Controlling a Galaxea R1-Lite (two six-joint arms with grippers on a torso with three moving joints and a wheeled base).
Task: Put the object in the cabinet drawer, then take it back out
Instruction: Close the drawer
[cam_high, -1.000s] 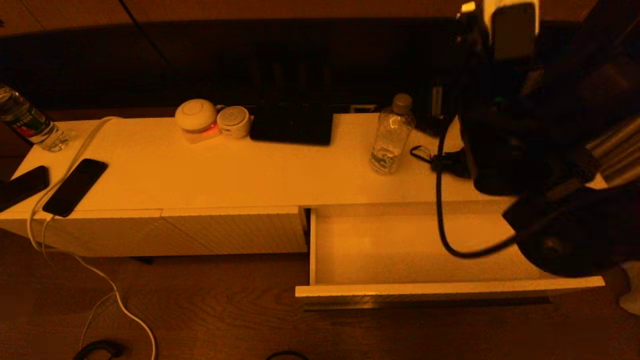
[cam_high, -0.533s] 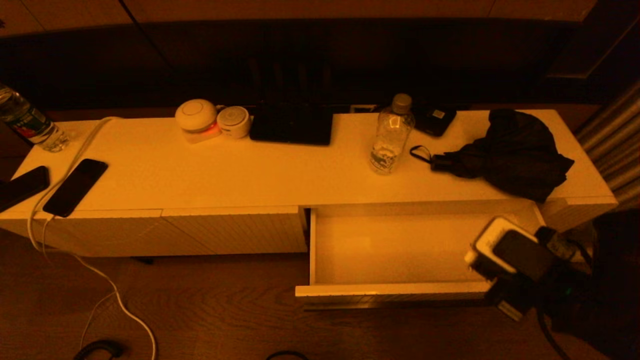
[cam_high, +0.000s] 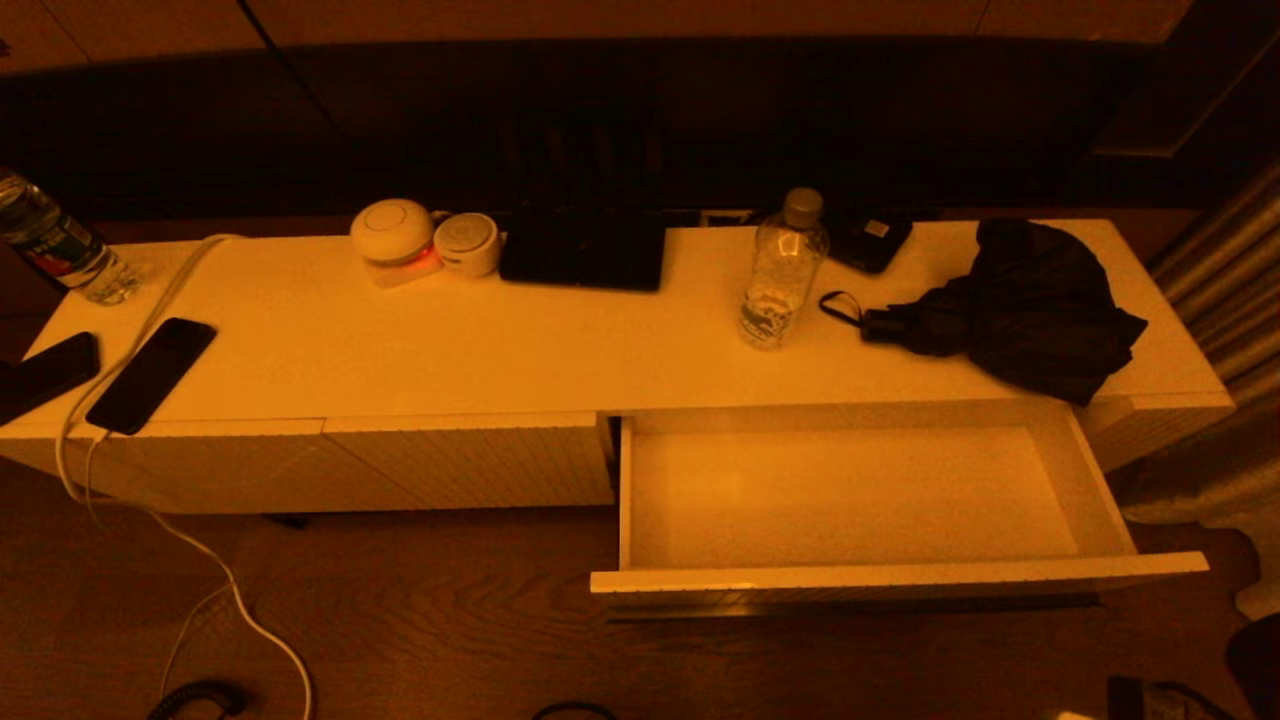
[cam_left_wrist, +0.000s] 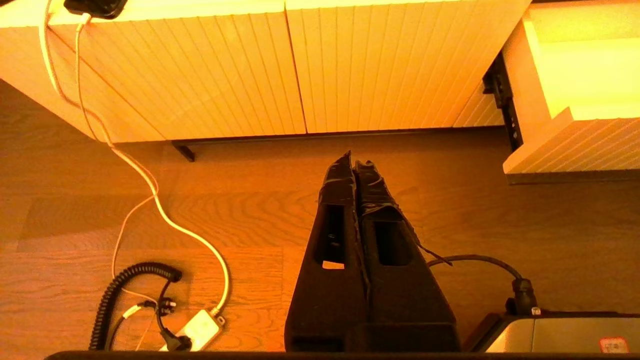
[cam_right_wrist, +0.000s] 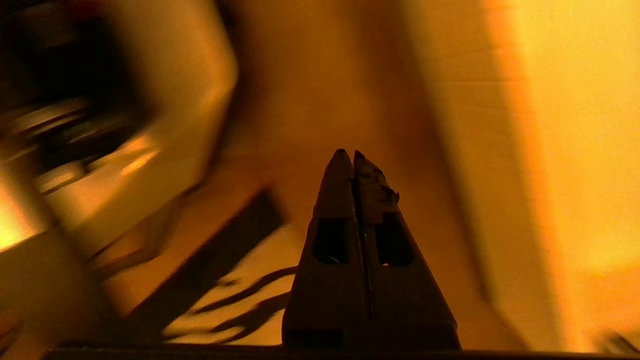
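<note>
From my remote station, the cabinet drawer (cam_high: 850, 500) stands pulled fully out of the right half of the cabinet (cam_high: 450, 340), its plain white inside bare of any object. On the cabinet's flat top, behind the open drawer, a clear water bottle (cam_high: 783, 272) stands upright, and just to its right lies a crumpled black folding umbrella (cam_high: 1020, 310), its wrist strap reaching toward the bottle. A small dark device (cam_high: 868, 240) sits at the back edge between them. Toward the middle of the top rest two round white gadgets (cam_high: 420, 240) touching each other, with a flat black slab (cam_high: 583, 250) beside them. At the far left I see a second bottle (cam_high: 55, 245) and two dark phones (cam_high: 150, 375), one trailing a white cable (cam_high: 150, 480) over the front edge to the wooden floor (cam_high: 400, 620). My left gripper (cam_left_wrist: 356, 165) hangs high over the floor in front of the ribbed closed panels, fingers pressed together and holding nothing. My right gripper (cam_right_wrist: 348, 156) shows only through its own wrist camera, where the surroundings smear into blur; its fingers meet tip to tip, with nothing between them. I cannot tell which item on the cabinet the task means.
</note>
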